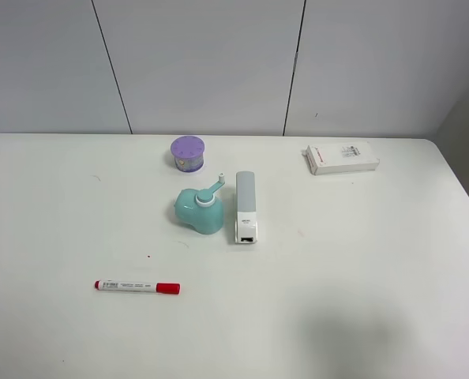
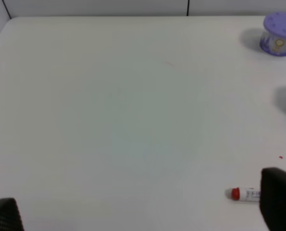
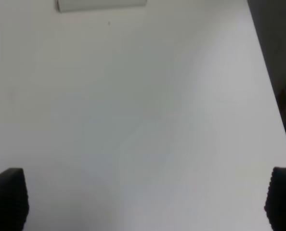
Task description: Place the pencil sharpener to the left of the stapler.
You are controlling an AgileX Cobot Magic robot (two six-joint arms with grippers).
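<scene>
Nearest the high camera lies a slim cylindrical marker (image 1: 136, 287) with a white barrel and red cap, flat on the smooth matte white table (image 1: 361, 260). Farther back, near the middle, the teal pencil sharpener (image 1: 198, 210), a rounded glossy plastic blob with a white collar and thin crank, sits just beside the left flank of the stapler (image 1: 245, 207), a long narrow white bar with a grey top arm. Behind them stands a short round purple container (image 1: 188, 153), and well to the right a flat white box (image 1: 342, 158). Neither arm shows from above. Each wrist view shows ribbed black fingertips at its edges: the left gripper (image 2: 143, 211) and right gripper (image 3: 145, 197) are both spread wide, holding nothing.
</scene>
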